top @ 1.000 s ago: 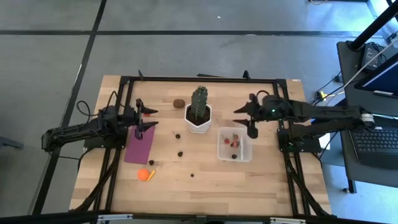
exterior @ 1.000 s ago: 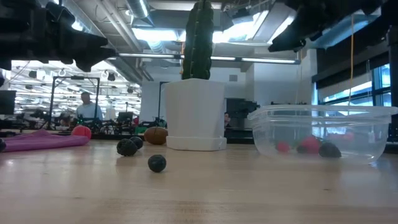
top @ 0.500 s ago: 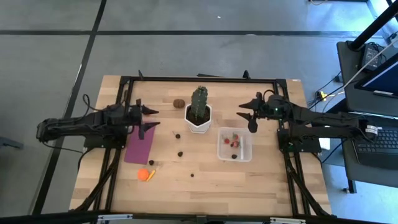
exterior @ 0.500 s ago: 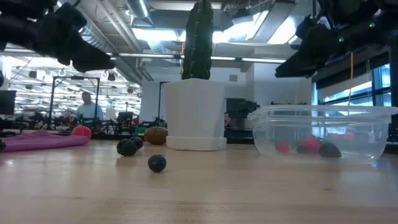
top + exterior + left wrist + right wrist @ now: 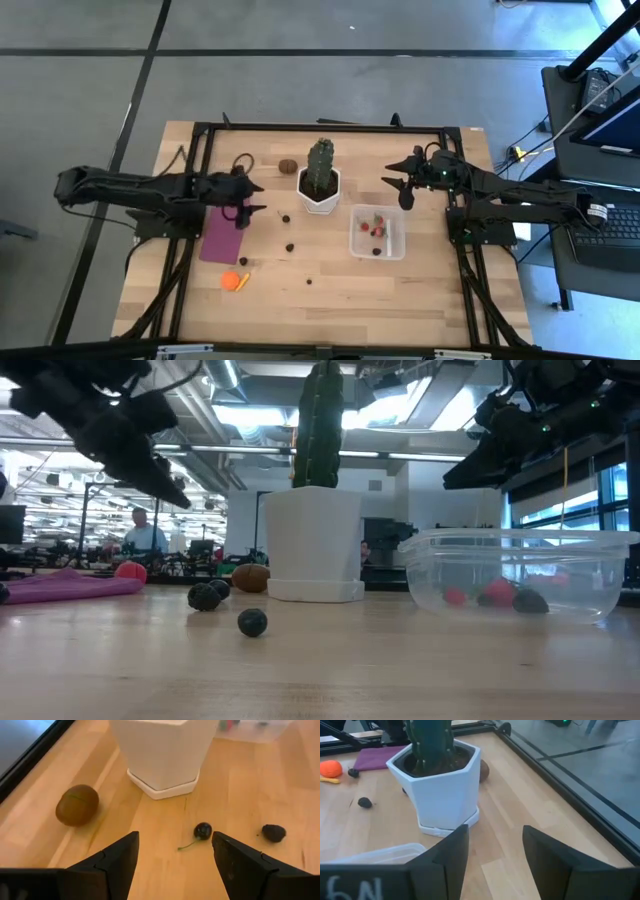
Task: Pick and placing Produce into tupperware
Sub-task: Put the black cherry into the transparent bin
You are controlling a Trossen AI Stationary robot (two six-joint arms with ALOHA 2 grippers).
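The clear tupperware [image 5: 377,232] sits right of the white cactus pot [image 5: 318,190] and holds several red and dark produce pieces [image 5: 500,595]. A brown kiwi [image 5: 76,805] lies left of the pot near the far edge, with a stemmed dark berry [image 5: 202,830] and another dark berry [image 5: 274,832] in front of the pot. More dark berries [image 5: 290,246] and an orange piece [image 5: 233,281] lie nearer the front. My left gripper [image 5: 255,197] hovers open left of the pot, tipped down over the berries. My right gripper [image 5: 397,184] hangs open above the tupperware's far side.
A purple mat [image 5: 222,235] lies under my left arm, with a small red piece [image 5: 130,571] near it. The tall cactus [image 5: 318,425] rises between the two grippers. Black frame rails [image 5: 320,127] run along the table's edges. Bare wood [image 5: 330,300] lies toward the near edge.
My left gripper has gone toward the table's right, closer to the cactus pot, and has tipped its fingers downward. My right gripper has sunk a little and swung slightly toward the far edge. Neither gap has changed and no produce has moved.
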